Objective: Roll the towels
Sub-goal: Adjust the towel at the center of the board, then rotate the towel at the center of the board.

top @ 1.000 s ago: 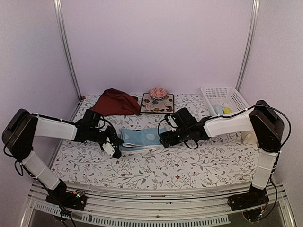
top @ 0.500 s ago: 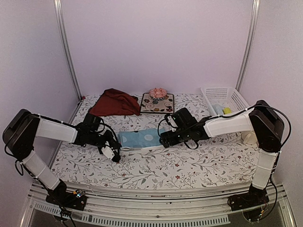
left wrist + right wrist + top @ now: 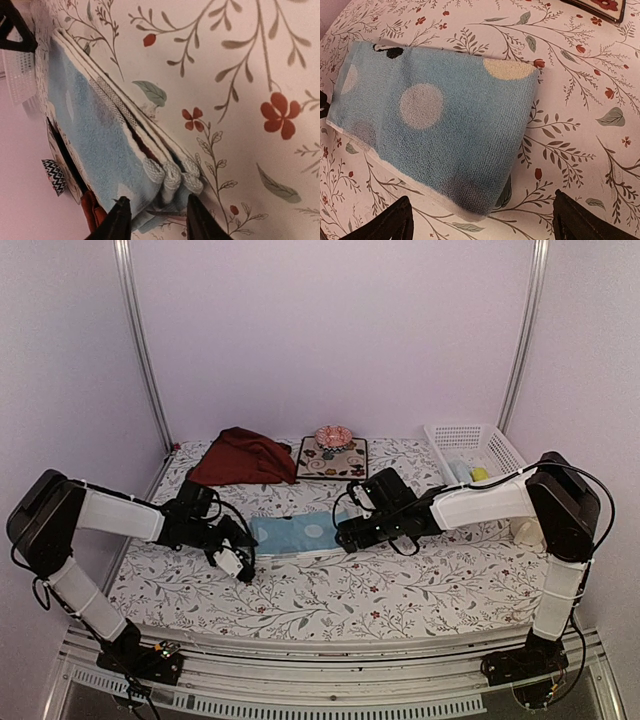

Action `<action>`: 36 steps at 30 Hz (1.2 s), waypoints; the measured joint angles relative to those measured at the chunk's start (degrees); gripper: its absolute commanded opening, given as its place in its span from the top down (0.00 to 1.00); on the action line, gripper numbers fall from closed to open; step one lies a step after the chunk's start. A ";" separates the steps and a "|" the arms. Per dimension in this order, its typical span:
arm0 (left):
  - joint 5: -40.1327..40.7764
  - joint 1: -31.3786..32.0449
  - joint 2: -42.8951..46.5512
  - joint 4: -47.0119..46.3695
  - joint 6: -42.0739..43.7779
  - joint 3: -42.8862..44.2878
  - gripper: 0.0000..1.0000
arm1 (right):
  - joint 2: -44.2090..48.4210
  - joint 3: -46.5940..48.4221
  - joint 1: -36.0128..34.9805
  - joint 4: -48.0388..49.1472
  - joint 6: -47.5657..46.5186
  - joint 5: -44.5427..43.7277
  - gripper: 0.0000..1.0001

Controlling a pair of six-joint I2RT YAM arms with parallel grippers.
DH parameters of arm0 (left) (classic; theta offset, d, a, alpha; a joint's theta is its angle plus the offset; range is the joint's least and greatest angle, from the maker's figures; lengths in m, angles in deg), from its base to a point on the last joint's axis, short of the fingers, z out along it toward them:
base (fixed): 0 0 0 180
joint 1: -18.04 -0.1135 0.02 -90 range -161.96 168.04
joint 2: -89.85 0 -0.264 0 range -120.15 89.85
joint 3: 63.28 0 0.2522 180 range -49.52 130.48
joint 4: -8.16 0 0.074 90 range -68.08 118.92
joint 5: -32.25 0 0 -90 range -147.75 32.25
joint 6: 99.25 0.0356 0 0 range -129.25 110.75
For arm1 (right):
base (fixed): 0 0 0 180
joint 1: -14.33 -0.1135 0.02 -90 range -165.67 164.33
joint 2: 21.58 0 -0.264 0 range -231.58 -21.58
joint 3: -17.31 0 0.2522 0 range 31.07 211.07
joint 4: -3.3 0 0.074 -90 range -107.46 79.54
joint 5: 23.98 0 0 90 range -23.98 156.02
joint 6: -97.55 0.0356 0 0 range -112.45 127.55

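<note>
Lying bunched in the far left corner of the table (image 3: 400, 590), the dark red towel (image 3: 245, 455) is close beside the left arm.

Nearer the middle, the left gripper (image 3: 157, 200) sits low over the floral covering at the left end of the light blue towel (image 3: 295, 533). Its jaws stand partly open. In the left wrist view the two dark fingers (image 3: 120, 222) flank the folded end of that towel, where three hemmed layers stack on one another. The end lies in the gap at the tips and nothing looks pinched.

The light blue towel is folded into a long narrow strip and lies flat across the middle of the table, running from one gripper to the other. White dots and a small dark print show on its upper face.

At the strip's right end, the right gripper (image 3: 480, 197) hangs just above the cloth with its jaws spread wide. Its fingertips (image 3: 395, 220) stand one to each side of the towel's short edge, clear of it, and it holds nothing.

Beyond the strip, at the far edge, a square dark floral mat (image 3: 332, 457) carries a small pink object (image 3: 333, 436).

A white basket (image 3: 500, 445) stands in the far right corner with a small yellow towel (image 3: 480, 473) inside, too small to make out further.
</note>
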 measured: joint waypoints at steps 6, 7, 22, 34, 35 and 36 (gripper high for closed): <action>-1.49 -1.70 4.17 1.11 -3.63 0.85 0.42 | 0.00 -0.02 0.70 0.09 0.24 2.23 0.02; -1.97 -2.19 4.76 1.16 -4.79 1.22 0.41 | 0.00 -0.02 1.01 0.09 0.39 2.95 0.02; -2.84 -2.56 0.74 -6.54 -51.28 12.70 0.33 | -0.28 0.39 6.47 0.48 5.53 11.06 0.05; 12.81 1.64 -8.94 -11.39 -63.49 13.31 0.24 | -0.96 1.25 6.38 0.70 4.76 11.15 0.03; 15.28 1.73 -10.14 -12.24 -63.52 13.31 0.24 | -0.96 1.18 6.38 0.92 4.70 11.17 0.03; 16.90 1.77 -11.26 -13.03 -63.43 13.27 0.24 | -0.96 1.11 6.38 1.09 4.66 11.21 0.03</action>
